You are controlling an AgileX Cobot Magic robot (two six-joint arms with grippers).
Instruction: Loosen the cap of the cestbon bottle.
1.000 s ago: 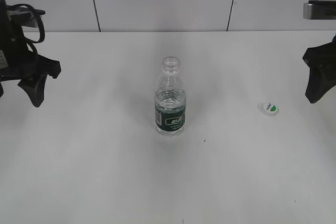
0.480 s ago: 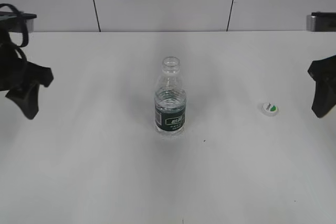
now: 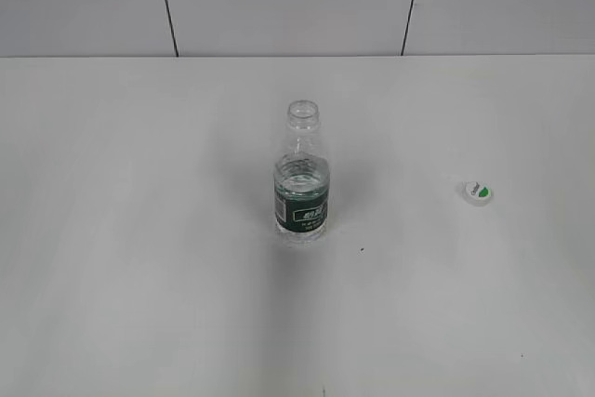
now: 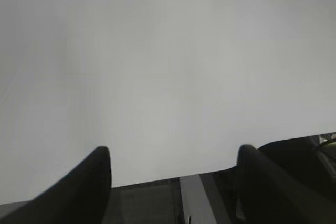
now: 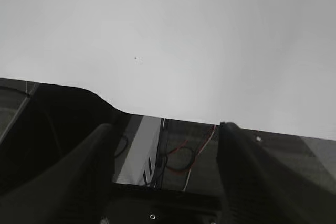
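- The bottle (image 3: pixel 302 174) stands upright near the middle of the white tabletop (image 3: pixel 139 276), its neck bare.
- The cap (image 3: pixel 476 192) lies flat on the tabletop well to the right of the bottle, green mark facing up.
- The left end effector (image 4: pixel 173 169) hangs with fingers spread apart, nothing between them.
- The right end effector (image 5: pixel 165 145) is likewise spread wide and empty, above the tabletop's edge.

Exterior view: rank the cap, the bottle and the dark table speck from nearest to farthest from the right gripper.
The right gripper is outside that view; assuming it sits off the right edge:
1. cap, far right.
2. dark speck, right of centre.
3. cestbon bottle, centre.
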